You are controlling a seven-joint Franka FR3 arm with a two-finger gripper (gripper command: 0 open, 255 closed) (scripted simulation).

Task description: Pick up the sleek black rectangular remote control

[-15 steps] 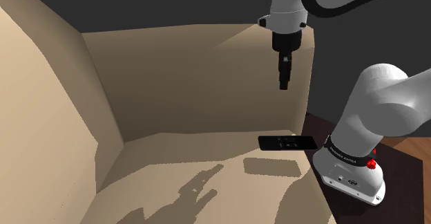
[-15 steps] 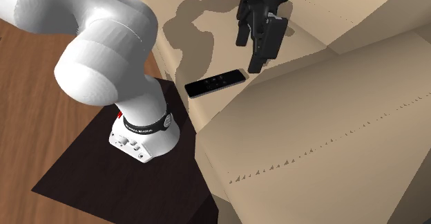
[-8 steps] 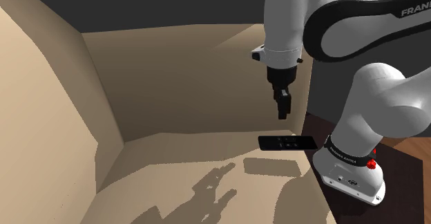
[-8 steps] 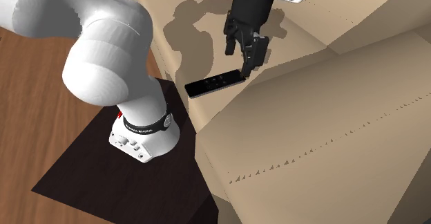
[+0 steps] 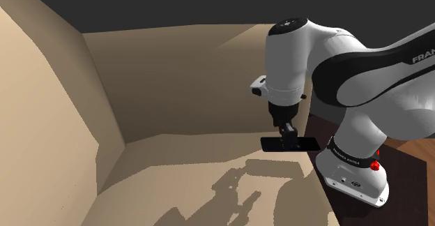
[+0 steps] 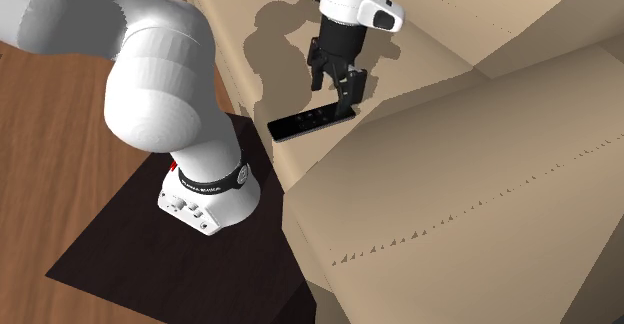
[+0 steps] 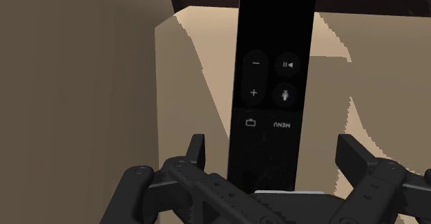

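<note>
Black remote control [image 7: 273,70], buttons up, lying flat at the right edge of the tan surface [image 5: 174,169] in the shoulder view, just beside the arm's base [image 5: 352,169]; black gripper [image 7: 271,150] low over it, fingers spread either side, not clasping
</note>
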